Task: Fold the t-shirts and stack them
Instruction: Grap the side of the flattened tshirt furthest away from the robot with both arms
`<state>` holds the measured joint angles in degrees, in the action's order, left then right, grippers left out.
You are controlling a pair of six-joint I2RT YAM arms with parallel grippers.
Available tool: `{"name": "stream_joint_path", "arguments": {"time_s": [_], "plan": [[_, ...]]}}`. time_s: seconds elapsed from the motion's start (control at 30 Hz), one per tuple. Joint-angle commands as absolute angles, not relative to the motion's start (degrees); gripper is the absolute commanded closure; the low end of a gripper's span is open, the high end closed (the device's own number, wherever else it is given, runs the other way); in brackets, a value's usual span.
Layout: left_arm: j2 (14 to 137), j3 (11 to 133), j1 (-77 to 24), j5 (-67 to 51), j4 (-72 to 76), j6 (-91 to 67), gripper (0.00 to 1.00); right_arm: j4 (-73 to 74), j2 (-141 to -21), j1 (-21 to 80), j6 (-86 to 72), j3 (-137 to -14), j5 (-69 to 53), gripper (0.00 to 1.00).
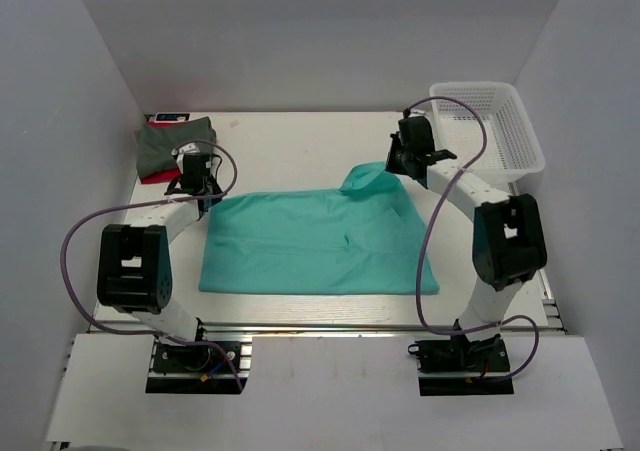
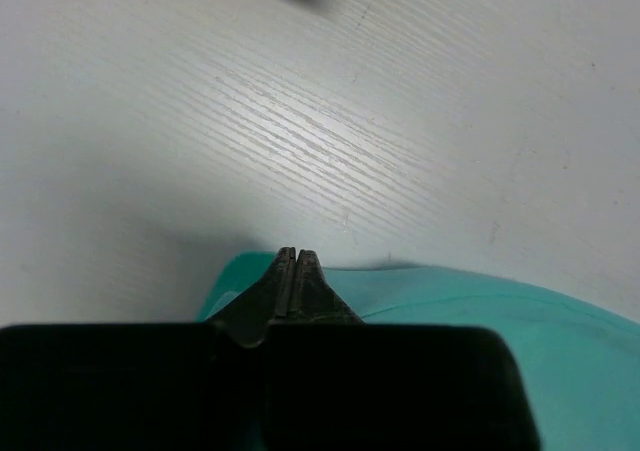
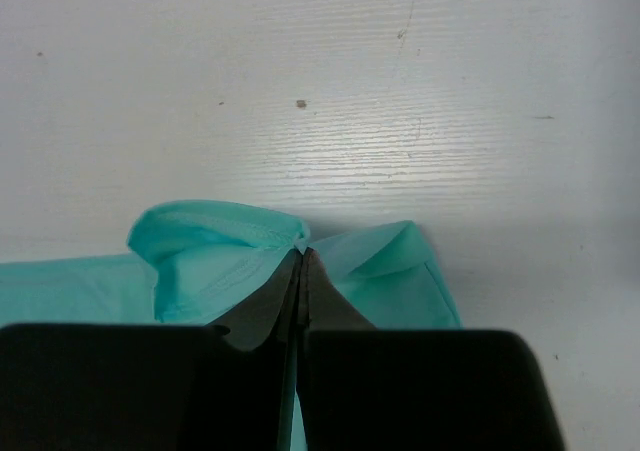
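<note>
**ops:** status, near side first.
**me:** Teal shirt (image 1: 315,241) lies flat in the middle of the table (image 1: 290,136), just past my bases. Near hem is straight. The body is mostly smooth, with one small crease.

**ops:** claws?
**me:** Both are at its far edge. Left claw (image 2: 297,258): fingers pressed together on the far-left corner. Cloth shows either side of the tips, so I read it as pinched. Right claw (image 3: 302,254): clamped on the far-right part, where the cloth is bunched and peaked up off the table.

**ops:** how will it handle?
**me:** My guess is light and limp, with no stiffness. It should sag between the two grips and drag on the tabletop. It's thin, so a shallow pinch could slip out. Not fragile.

**ops:** grip points ok?
**me:** Corners and seams are the right spots, since doubled fabric holds better. The right bite seems to include a hemmed fold, which is good. The left bite sits at the very tip of the corner, so I'd call it the weaker one.

**ops:** next move?
**me:** Probably carry the far edge toward the near hem. Keep both claws level so the fold lands square.

**ops:** beyond that?
**me:** Far left: grey-green shirt (image 1: 172,143), folded, on top of a red shirt (image 1: 152,178), just behind my left claw. Far right: white basket (image 1: 490,121), beside my right arm.
</note>
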<state>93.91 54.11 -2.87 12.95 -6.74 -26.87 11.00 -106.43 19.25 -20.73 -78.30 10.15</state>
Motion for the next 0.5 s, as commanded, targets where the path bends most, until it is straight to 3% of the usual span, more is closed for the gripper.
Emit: {"name": "stream_joint_path", "arguments": {"time_s": [0.0,0.47], "plan": [[88.2,51.4,-3.3,12.6,-5.8,-27.5,1.00,4.1,-100.2,19.3,-21.0,-71.8,10.3,1.00],[69.3,38.8,-3.3,15.6,-8.3,-29.1,1.00,8.3,-73.2,20.8,-26.0,-49.6,8.6,1.00]]}}
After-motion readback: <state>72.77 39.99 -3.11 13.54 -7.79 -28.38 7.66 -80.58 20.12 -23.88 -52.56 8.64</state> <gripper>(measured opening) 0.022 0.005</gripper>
